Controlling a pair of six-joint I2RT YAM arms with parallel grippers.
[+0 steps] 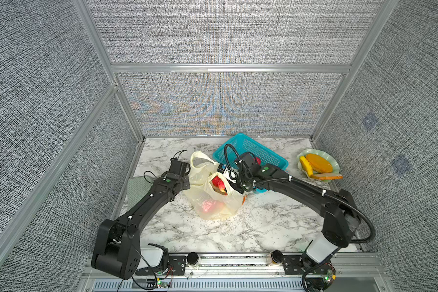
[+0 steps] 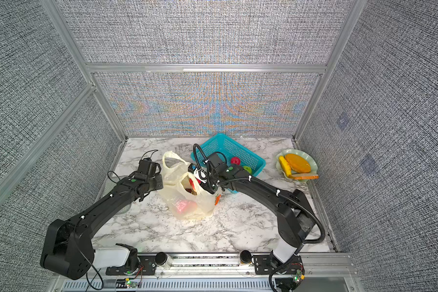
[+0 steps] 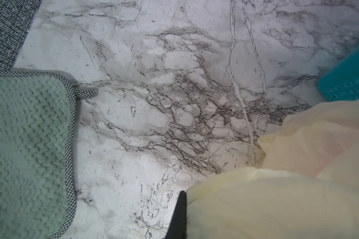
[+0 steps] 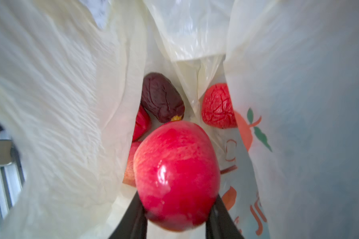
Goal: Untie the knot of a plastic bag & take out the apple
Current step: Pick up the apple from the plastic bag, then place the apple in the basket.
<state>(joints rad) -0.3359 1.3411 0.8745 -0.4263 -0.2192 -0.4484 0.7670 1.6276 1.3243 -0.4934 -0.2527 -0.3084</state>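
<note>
The pale yellow plastic bag (image 1: 214, 202) (image 2: 187, 202) stands mid-table with its mouth gaping. The knot is out of view; a handle loop (image 1: 200, 158) hangs loose. My right gripper (image 4: 177, 198) reaches into the mouth from the right and is shut on the shiny red apple (image 4: 176, 171), one black finger on each side. In a top view the apple (image 1: 217, 182) shows at the bag's opening. My left gripper (image 1: 187, 180) is shut on the bag's left edge. In the left wrist view one black finger (image 3: 179, 217) shows, with yellow plastic (image 3: 278, 196) pressed against it.
Inside the bag lie a dark wrinkled fruit (image 4: 162, 97) and a red wrinkled one (image 4: 218, 107). A teal mesh basket (image 1: 253, 149) behind the right wrist holds a red ball (image 2: 235, 160). A green plate (image 1: 324, 154) with food sits far right. A green cloth (image 3: 29, 144) lies left.
</note>
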